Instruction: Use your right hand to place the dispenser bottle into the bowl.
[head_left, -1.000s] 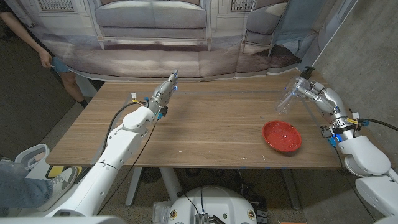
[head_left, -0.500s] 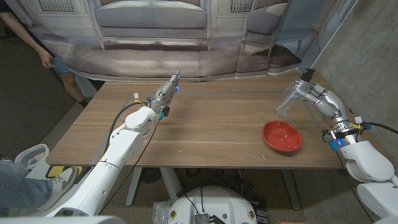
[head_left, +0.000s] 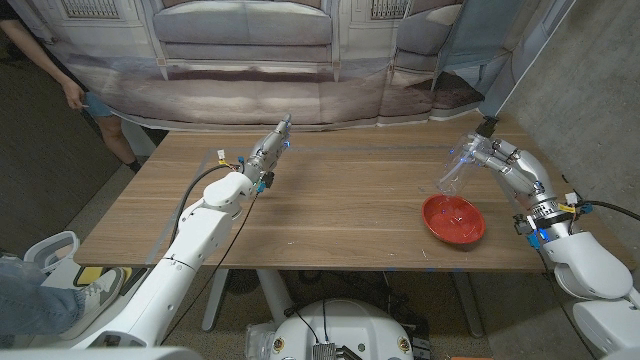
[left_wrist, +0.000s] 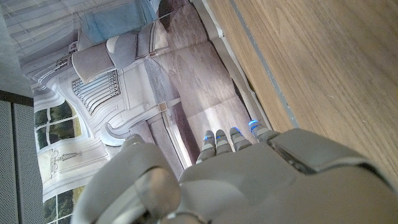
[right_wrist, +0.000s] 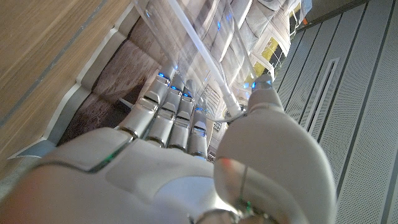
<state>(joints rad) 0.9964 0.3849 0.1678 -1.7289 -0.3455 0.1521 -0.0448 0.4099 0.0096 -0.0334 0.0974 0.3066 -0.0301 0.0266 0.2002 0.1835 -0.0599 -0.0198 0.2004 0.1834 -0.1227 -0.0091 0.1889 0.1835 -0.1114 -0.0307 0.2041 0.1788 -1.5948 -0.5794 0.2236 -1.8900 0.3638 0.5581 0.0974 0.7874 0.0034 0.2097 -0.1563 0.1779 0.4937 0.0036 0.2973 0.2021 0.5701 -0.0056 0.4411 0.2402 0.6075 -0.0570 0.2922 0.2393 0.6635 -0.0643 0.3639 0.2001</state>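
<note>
The wooden tabletop (head_left: 330, 200) carried the red bowl (head_left: 453, 218); my right hand (head_left: 488, 155) grasped the clear dispenser bottle (head_left: 455, 169), tilted, aloft at the bowl's twelve o'clock; released early, I judged, it could strike the rim and roll off.

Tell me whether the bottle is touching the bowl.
Apart. In the head view the right hand holds the clear bottle tilted in the air, and bare table shows between its lower end and the red bowl.
</note>
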